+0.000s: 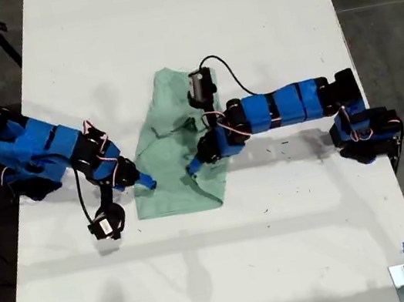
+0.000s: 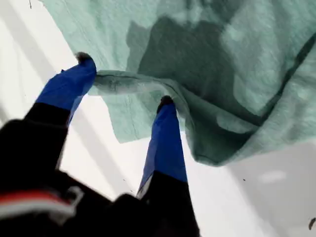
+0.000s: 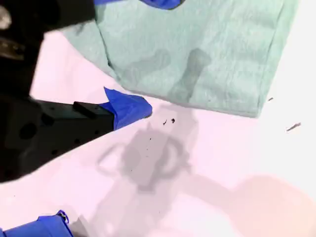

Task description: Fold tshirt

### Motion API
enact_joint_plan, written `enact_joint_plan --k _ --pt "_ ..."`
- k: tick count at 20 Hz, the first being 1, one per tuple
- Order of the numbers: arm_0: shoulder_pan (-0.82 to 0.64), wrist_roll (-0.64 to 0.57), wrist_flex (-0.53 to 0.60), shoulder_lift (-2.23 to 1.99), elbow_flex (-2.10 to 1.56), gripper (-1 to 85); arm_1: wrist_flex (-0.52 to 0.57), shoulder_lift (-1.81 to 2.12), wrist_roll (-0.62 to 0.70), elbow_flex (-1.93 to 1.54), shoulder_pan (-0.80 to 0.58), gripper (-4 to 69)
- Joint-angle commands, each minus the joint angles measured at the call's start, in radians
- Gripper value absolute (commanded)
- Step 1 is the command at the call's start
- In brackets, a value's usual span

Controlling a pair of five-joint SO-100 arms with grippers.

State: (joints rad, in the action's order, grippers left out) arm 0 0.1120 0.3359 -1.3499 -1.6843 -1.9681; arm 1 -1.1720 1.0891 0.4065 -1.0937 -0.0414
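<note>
Pale mint-green tshirt (image 1: 173,144), bunched on the white table.

It lies near the middle of the exterior view, a plain, unprinted, soft cloth gathered into a narrow upright shape, tapering toward its upper end and wider at its lower edge. Folds and creases run across its middle, and its lower right corner is doubled over in a loose flap.

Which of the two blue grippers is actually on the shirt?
My first gripper: its open fingertips straddle a raised fold of the pale mint-green cloth tshirt. My second gripper hangs open over bare white table beside it.
</note>
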Motion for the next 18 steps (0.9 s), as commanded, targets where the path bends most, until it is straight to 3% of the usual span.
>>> enact_joint_plan --k 1,16,18 --pt "0.018 0.008 -0.035 0.017 0.087 30.3 -0.051 0.107 0.008 0.052 -0.002 26.9" --pt "0.087 0.003 -0.015 0.365 0.244 30.0 -0.120 0.179 0.029 0.066 0.034 23.7" --pt "0.095 0.011 0.015 0.400 0.244 22.3 -0.133 0.183 0.025 0.064 0.041 23.4"
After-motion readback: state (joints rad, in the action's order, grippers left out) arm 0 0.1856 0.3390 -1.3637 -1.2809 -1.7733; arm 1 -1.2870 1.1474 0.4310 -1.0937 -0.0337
